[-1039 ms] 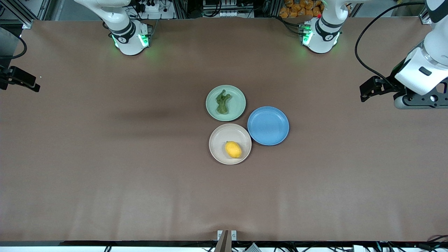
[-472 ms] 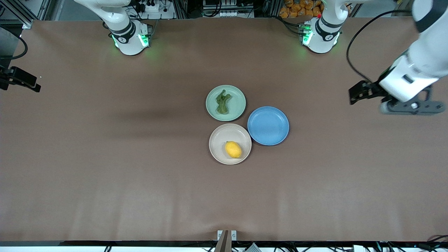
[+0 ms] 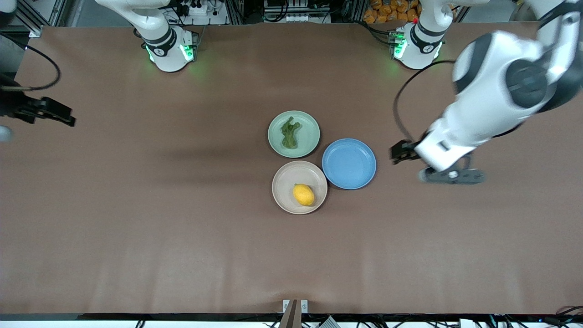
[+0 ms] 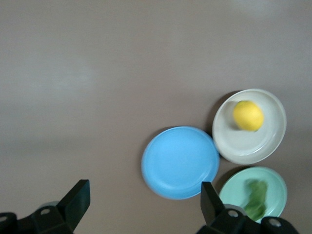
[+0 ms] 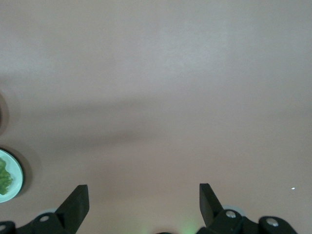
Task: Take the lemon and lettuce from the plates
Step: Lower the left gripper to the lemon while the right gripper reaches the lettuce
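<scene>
The lemon (image 3: pixel 303 194) lies on the beige plate (image 3: pixel 287 175), off centre toward the rim nearest the front camera; the lettuce (image 3: pixel 290 132) lies lengthwise near the middle of the mint-green plate (image 3: pixel 309 123), which sits farther from that camera and just beside the beige one. An empty blue plate (image 3: pixel 349 164) completes the cluster toward the left arm's end, close against both others, probably as a receiving dish, though nothing confirms this. All three stand near the middle of the table (image 3: pixel 136 228), well clear of every edge, which puts them within plausible reach of either arm. Neither item is touched; the task has not yet begun in earnest. The left gripper (image 4: pixel 141 200) hangs over bare table just beside the blue plate, its fingers spread wide and empty, and its wrist view takes in all three plates, a pose suited to an approach. The right gripper (image 5: pixel 141 202), likewise wide and empty, hangs over bare table toward the right arm's end, well apart from the plates.
</scene>
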Robot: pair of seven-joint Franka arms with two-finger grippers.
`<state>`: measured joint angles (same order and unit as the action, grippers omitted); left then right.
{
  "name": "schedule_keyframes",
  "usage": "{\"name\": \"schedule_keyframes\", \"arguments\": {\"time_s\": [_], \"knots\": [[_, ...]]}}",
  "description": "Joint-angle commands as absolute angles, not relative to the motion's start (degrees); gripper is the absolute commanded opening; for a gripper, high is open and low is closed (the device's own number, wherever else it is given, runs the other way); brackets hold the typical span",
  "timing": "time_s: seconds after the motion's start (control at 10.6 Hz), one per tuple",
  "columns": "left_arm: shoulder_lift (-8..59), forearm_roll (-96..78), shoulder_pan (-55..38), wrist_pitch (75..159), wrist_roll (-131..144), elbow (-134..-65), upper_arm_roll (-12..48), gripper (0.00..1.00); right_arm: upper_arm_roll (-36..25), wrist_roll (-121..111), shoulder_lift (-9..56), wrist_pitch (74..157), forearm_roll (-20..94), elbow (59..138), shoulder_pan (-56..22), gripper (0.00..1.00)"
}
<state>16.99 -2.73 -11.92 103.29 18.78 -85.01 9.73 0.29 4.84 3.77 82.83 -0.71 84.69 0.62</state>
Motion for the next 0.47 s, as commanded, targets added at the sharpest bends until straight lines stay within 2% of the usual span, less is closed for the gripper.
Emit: {"name": "schedule_keyframes", "arguments": {"time_s": [0.0, 0.38], "knots": [[23.09, -4.48, -18.17, 112.38, 30.97, -84.20, 9.41, 1.00, 2.01, 15.08, 5.27, 84.80, 0.79, 86.73, -3.15, 1.00], [33.98, -4.31, -26.61, 129.77, 47.52, -84.29, 9.32, 1.00, 3.95, 27.93, 7.03, 94.99, 0.79, 92.97, -10.09, 1.00]]}}
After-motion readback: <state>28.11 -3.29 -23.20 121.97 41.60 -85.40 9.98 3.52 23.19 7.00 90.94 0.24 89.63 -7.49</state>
